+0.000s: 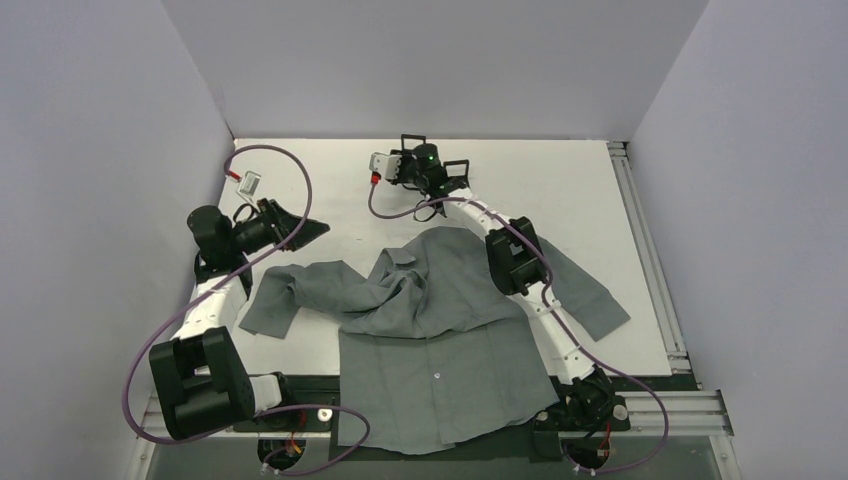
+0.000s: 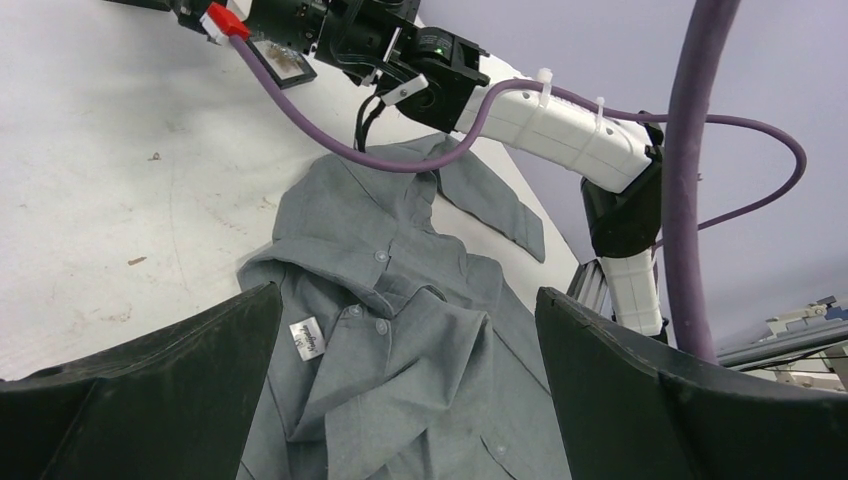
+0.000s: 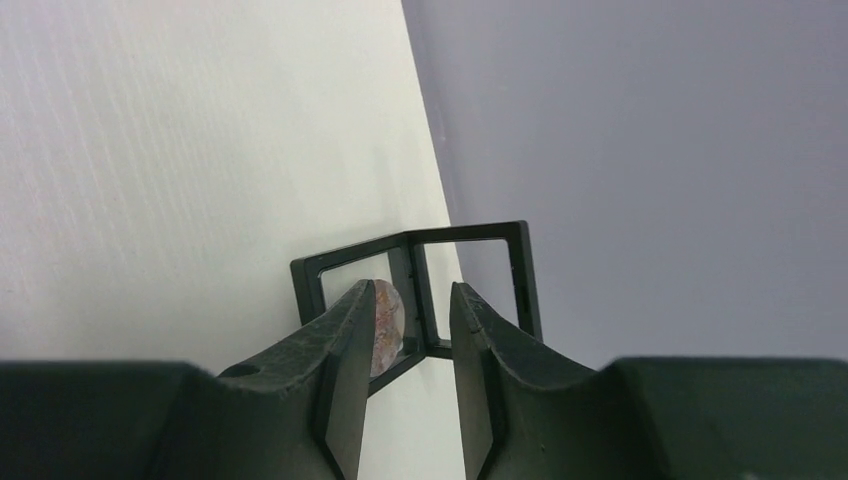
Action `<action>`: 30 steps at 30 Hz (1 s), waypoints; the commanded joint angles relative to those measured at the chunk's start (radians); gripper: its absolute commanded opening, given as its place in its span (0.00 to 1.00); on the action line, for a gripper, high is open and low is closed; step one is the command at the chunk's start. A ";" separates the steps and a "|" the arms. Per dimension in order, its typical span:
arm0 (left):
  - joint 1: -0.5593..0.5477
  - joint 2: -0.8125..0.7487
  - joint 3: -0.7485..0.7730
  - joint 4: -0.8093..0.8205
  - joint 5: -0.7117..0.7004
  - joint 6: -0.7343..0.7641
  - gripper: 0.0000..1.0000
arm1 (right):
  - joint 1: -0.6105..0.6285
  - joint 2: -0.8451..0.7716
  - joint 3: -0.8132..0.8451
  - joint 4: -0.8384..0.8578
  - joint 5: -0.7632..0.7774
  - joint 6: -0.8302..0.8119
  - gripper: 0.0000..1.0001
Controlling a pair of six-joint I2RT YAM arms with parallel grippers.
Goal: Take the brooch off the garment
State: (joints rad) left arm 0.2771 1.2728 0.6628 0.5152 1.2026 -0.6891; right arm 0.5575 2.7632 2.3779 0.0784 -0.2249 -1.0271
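Right gripper (image 3: 412, 292) hangs slightly parted at the far edge of the desk (image 3: 200, 150), the brooch (image 3: 388, 320) beside one finger against an open black box (image 3: 470, 233); I judge it light, rigid, best pinched across its rim.

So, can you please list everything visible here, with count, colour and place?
garment: one, grey, spread mid-table
buttons: several, white, down its front
label: one, white, inside the collar
box: one, black-framed, open, at the table's far edge
brooch: one, reddish-brown, in the box's left half
table: one, white, under everything
cables: two, purple, along both arms
left fingers: black, open, pointing at the garment
right fingers: black, apart, at the box
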 commanded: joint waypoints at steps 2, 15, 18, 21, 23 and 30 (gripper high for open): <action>0.008 0.000 0.004 0.073 0.021 -0.020 0.96 | 0.015 -0.124 -0.017 0.069 -0.046 0.053 0.31; 0.023 -0.033 0.128 -0.404 -0.047 0.353 0.96 | 0.034 -0.427 -0.277 0.038 -0.065 0.206 0.48; 0.023 -0.045 0.208 -0.684 -0.139 0.685 0.96 | 0.016 -0.576 -0.378 -0.104 -0.070 0.279 0.50; 0.020 -0.023 0.274 -0.877 -0.235 0.868 0.96 | -0.003 -0.692 -0.455 -0.254 -0.069 0.314 0.53; 0.016 0.013 0.317 -0.975 -0.268 0.983 0.97 | -0.012 -0.789 -0.512 -0.379 -0.060 0.317 0.53; -0.083 0.200 0.476 -1.240 -0.414 1.224 0.90 | -0.099 -0.896 -0.630 -0.772 -0.132 0.348 0.50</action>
State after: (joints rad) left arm 0.2638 1.3907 1.0683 -0.4992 0.9123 0.3267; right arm 0.5060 1.8748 1.8042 -0.4095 -0.3016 -0.7315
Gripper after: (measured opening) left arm 0.920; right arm 0.510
